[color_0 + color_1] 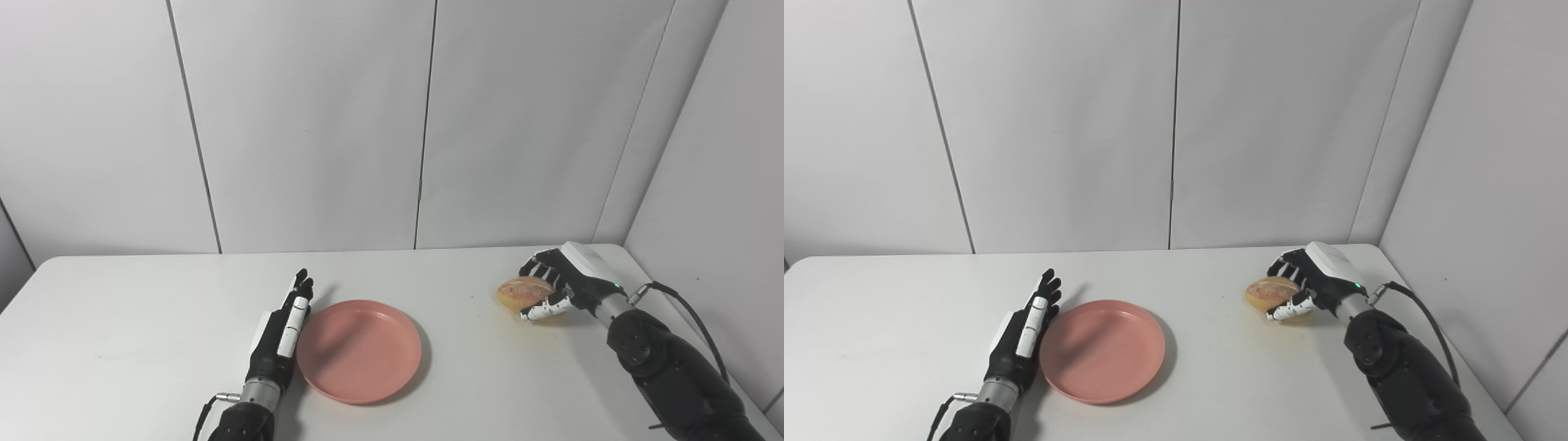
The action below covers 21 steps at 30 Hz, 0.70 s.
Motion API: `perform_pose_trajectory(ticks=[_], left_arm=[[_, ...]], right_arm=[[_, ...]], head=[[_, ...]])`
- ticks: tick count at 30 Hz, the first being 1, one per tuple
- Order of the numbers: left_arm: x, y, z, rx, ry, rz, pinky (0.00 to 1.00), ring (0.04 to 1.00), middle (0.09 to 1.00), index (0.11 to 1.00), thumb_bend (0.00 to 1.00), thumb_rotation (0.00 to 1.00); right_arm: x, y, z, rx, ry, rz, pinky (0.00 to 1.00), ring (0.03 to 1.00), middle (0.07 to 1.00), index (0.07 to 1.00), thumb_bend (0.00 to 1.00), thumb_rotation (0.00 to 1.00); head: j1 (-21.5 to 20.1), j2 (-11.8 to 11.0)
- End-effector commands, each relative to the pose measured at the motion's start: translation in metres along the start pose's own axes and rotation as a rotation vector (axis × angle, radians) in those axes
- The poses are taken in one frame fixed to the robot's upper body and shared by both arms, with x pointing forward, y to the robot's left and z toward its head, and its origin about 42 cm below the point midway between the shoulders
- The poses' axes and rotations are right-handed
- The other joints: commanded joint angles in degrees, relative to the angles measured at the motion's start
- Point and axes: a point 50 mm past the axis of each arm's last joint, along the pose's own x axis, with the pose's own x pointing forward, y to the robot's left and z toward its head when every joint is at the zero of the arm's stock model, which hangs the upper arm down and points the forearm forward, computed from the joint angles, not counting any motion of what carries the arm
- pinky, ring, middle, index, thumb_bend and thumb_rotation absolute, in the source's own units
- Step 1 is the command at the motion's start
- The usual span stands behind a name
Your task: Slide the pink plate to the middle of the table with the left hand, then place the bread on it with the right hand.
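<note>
I note pink plate [361,352]: smooth plastic look, slight sheen. Bread [522,292], right of frame: matt, rough golden crust. Table [122,318]: smooth matt white. Both hands, as I see them: glossy black-and-white plastic, metal wrists.

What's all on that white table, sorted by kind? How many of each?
Pink plate: 1
Bread roll: 1
Robot hands: 2, the left hand flat beside the plate, the right hand wrapped around the roll
Total: 4
</note>
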Motion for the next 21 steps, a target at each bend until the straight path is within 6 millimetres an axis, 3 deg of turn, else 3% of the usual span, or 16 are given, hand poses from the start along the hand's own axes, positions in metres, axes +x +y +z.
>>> perform_pose_trajectory(ticks=[1,10,21], left_arm=[[-0.006,-0.002,-0.008,-0.016,0.013,0.01,1.0,1.0,1.0,1.0,0.66,1.0],[-0.006,-0.003,-0.008,-0.014,0.016,0.013,1.0,1.0,1.0,1.0,0.67,1.0],[-0.007,-0.003,-0.009,-0.023,0.022,0.014,1.0,1.0,1.0,1.0,0.68,1.0]], right_arm=[[0.006,-0.029,0.02,0.005,-0.105,-0.099,0.39,0.417,0.482,0.527,0.51,0.0],[0.004,-0.031,0.064,0.038,-0.258,-0.128,0.38,0.418,0.487,0.525,0.51,0.0],[0.003,-0.017,0.13,0.053,-0.427,-0.113,0.38,0.417,0.486,0.526,0.52,0.0]], head=[[0.1,0.0],[0.3,0.1],[0.2,0.1]])
